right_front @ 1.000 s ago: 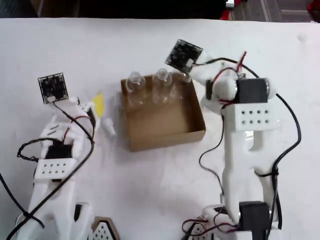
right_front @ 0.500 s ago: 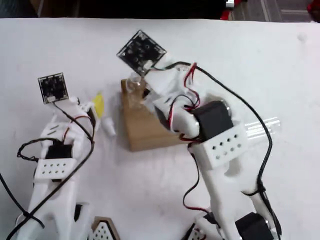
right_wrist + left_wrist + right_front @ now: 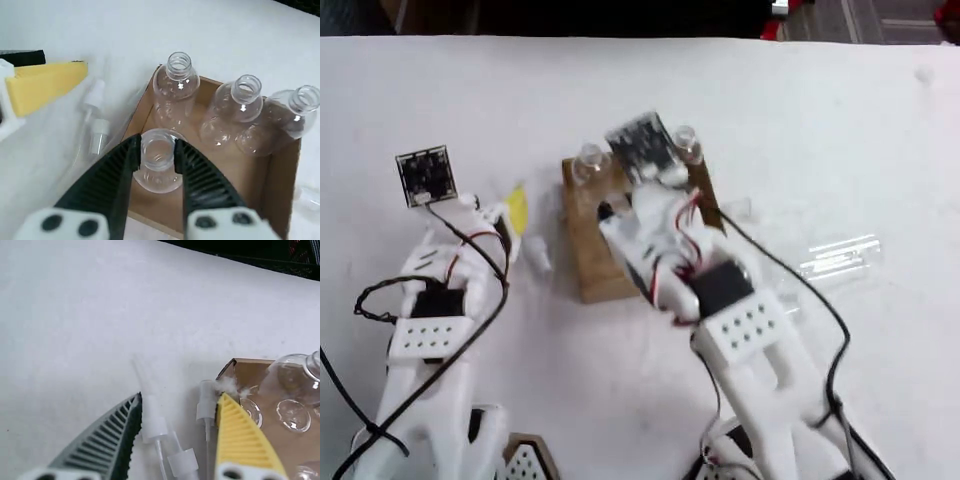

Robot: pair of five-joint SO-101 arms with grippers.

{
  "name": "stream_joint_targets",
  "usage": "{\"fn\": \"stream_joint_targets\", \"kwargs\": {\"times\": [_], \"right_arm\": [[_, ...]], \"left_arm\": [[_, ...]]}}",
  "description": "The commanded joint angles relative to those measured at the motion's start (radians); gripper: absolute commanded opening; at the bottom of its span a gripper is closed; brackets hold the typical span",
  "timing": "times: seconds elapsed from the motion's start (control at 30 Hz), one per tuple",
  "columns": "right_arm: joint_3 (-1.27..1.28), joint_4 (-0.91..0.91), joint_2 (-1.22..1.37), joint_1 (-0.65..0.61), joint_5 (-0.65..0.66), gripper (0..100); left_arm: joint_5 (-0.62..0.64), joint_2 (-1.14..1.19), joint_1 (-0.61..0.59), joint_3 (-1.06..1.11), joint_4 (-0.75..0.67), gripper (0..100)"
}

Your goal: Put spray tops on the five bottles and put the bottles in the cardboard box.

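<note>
Right gripper [image 3: 157, 147], ribbed black fingers clenched on the threaded neck of a clear round plastic bottle [image 3: 158, 181], held it tight in a corner of the brown cardboard box [image 3: 281, 186], three similar open-necked bottles [image 3: 240, 117] crowding the opposite wall, bare floor between.

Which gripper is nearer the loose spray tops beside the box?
Left. The left gripper straddles the spray tops on the table; the right gripper is over the cardboard box, gripping a bottle.

Work surface: white desk [image 3: 840, 110], plain, matte, evenly lit.
Beyond far edge: dark strip [image 3: 570, 15], unlit.
Far right corner: grey lined floor [image 3: 865, 20].
</note>
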Motion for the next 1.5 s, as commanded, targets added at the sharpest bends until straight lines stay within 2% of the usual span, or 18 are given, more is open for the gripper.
{"fn": "stream_joint_targets", "kwargs": {"times": [0.0, 0.17, 1.47], "right_arm": [[0.180, -0.139, -0.150, -0.012, -0.031, 2.0], [0.264, -0.202, -0.151, -0.005, -0.032, 2.0], [0.333, -0.266, -0.125, -0.005, -0.023, 2.4]], "left_arm": [[-0.012, -0.010, -0.010, -0.009, -0.029, 23], [-0.012, -0.010, -0.007, -0.009, -0.029, 23], [-0.012, -0.010, -0.005, -0.009, -0.029, 23]]}}
